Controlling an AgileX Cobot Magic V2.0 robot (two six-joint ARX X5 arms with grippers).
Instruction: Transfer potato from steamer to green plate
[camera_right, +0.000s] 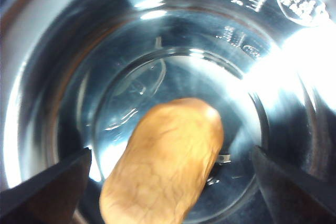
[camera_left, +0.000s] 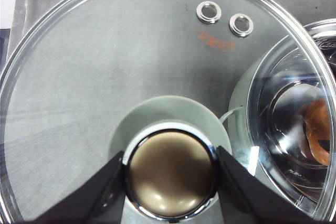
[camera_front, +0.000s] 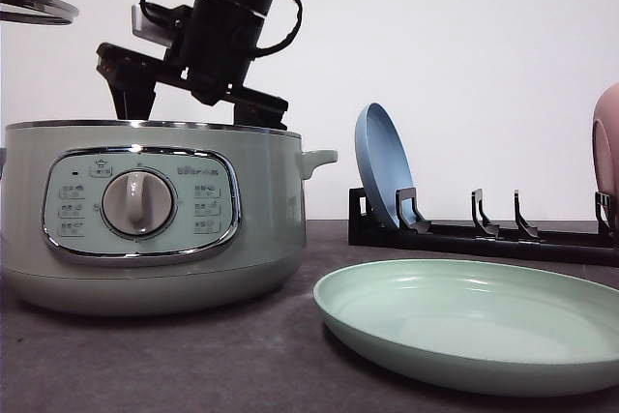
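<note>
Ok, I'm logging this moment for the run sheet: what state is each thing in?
Steamer: open, lid off.
Glass lid: lifted clear, its knob clamped by the left pincer.
Potato: lying in the steamer's metal bowl, not gripped.
Right pincer: open, fingers either side of the potato.
Green plate: flat on the table, nothing on it.
Blue plate: standing on edge in the rack.

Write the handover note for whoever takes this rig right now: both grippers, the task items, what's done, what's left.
Left gripper: shut on the chrome knob of the round glass lid, held off the pot.
Right gripper: open, fingers either side of the orange-brown potato, not yet gripping.
The potato lies on the shiny floor of the pale-green steamer.
Pale mint-green plate: bare, on the table beside the steamer.
Done: lid off, reach made. Left: grasp, lift, place on plate.
</note>
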